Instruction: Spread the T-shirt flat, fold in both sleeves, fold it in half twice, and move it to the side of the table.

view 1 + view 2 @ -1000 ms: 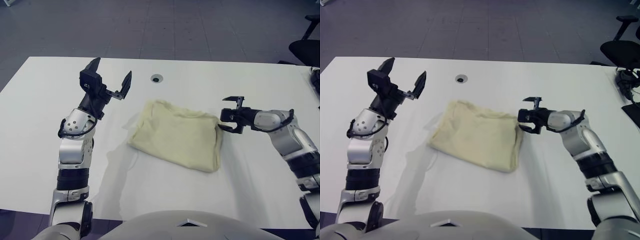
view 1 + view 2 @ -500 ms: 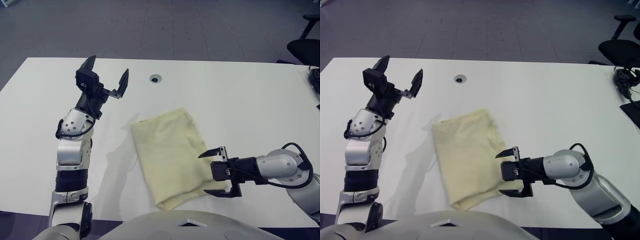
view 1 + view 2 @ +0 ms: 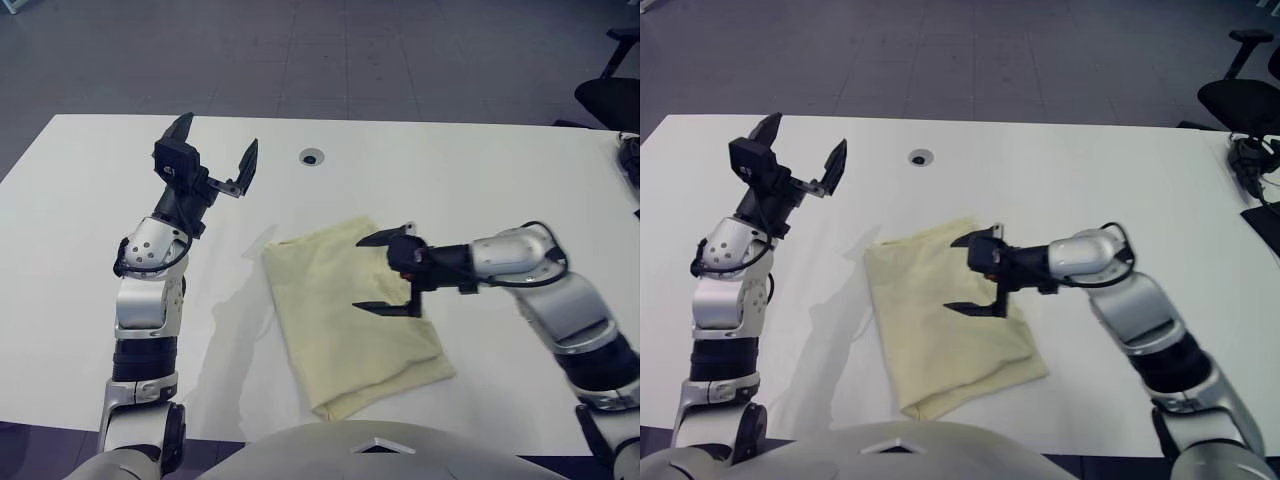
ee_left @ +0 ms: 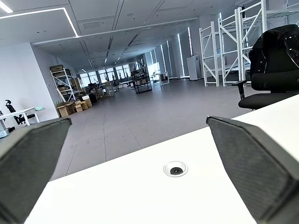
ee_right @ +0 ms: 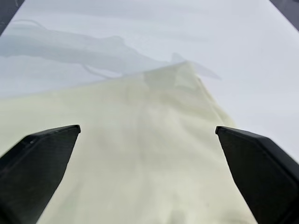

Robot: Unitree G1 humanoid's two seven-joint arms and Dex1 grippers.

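T-shirt [image 3: 345,330] lies folded into a compact rectangle at the centre of the table [image 3: 500,170], near its front edge. Folding appears done; the move to the side is left. Right gripper [image 3: 358,273] hovers over the shirt's far part, fingers spread wide, holding nothing. Left gripper [image 3: 220,135] is raised well apart, likewise wide and empty.

so the left arm [image 3: 148,300] is bent sharply at the elbow with the forearm reaching forward roughly level. The left gripper [image 3: 220,135] sits up high, pointing forward and away from the body, its two fingers [image 4: 254,163] spread wide and empty. The right arm [image 3: 560,300] is bent at the elbow too, forearm roughly level and extended across toward the middle. The right gripper [image 3: 360,274] is held low, pointing to the robot's left, its fingers [image 5: 35,158] wide apart as well, gripping nothing.
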